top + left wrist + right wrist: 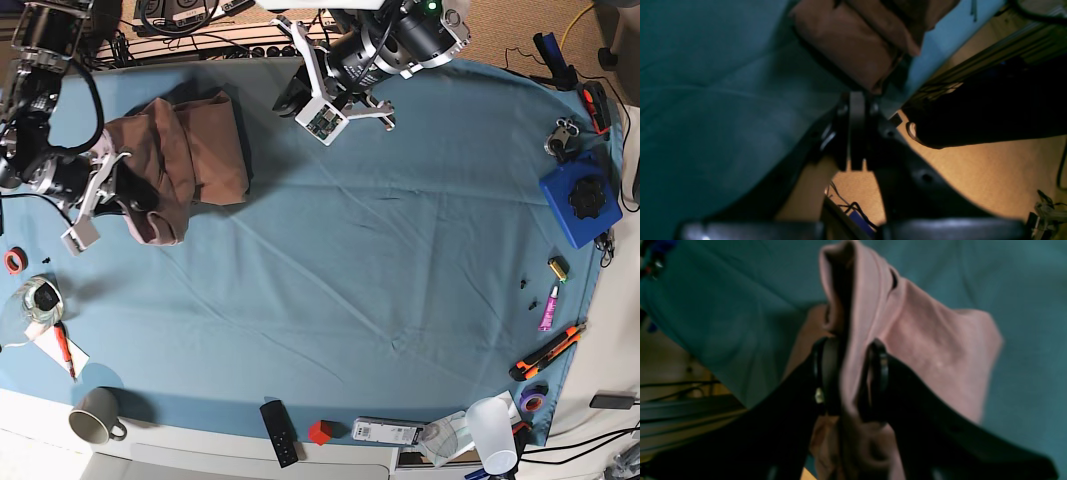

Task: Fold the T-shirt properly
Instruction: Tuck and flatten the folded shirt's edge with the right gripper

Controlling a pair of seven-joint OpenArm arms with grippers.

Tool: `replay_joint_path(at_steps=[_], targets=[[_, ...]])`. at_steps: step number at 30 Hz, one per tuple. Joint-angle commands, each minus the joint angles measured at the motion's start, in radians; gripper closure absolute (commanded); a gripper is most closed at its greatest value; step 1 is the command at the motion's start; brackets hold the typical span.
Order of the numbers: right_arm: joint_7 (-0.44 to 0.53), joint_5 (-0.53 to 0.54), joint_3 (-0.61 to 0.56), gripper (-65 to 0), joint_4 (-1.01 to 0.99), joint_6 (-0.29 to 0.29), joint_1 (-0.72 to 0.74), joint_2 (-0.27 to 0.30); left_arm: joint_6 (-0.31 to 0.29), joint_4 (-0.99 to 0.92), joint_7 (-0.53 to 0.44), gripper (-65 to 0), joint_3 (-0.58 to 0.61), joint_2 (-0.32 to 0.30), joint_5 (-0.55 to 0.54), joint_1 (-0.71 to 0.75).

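Observation:
The T-shirt (pixel 185 160) lies bunched and partly folded at the back left of the blue table cloth (pixel 380 250). My right gripper (pixel 125 190) is at the shirt's left edge. In the right wrist view the right gripper (pixel 850 373) is open, and a raised fold of the pink T-shirt (pixel 923 350) stands between its fingers. My left gripper (pixel 290 100) hovers just right of the shirt, near the table's back edge. In the left wrist view the left gripper (pixel 857 100) is shut on nothing, with the T-shirt (pixel 846 43) just beyond its tips.
A grey mug (pixel 95 425), a black remote (pixel 280 432) and a red cube (pixel 319 432) line the front edge. A clear cup (pixel 495 435) is at the front right. A blue box (pixel 578 205) and an orange cutter (pixel 545 352) sit at the right. A glass jar (pixel 38 300) is at the left.

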Motion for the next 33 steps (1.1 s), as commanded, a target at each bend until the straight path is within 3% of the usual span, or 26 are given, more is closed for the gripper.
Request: replay_joint_path(at_steps=[1,9,18,24,28,33], targets=[[0.021,0.029,0.007,-14.3,0.015,0.001,0.011,0.037,-0.003,0.017,-0.027,0.0,0.005,0.011,-0.014,0.003],[0.021,0.075,0.006,-14.3,0.050,0.001,0.011,0.095,-0.003,0.017,-0.033,0.0,0.005,0.011,-0.014,0.003],[0.021,0.243,0.006,-14.3,0.153,0.001,0.011,0.084,-0.003,0.017,-0.058,0.0,0.005,0.014,-0.014,0.003],[0.021,0.233,0.007,-14.3,0.153,0.001,0.014,0.084,-0.003,0.017,-0.059,0.0,0.005,0.014,-0.014,0.003],[0.021,0.115,0.007,-14.3,0.134,0.001,0.014,0.084,-0.003,0.017,-0.058,0.0,0.005,0.014,-0.014,0.003],[0.021,0.097,0.006,-14.2,-0.017,0.001,0.014,0.083,-0.004,0.017,-0.058,0.0,0.005,0.013,-0.014,0.003]])
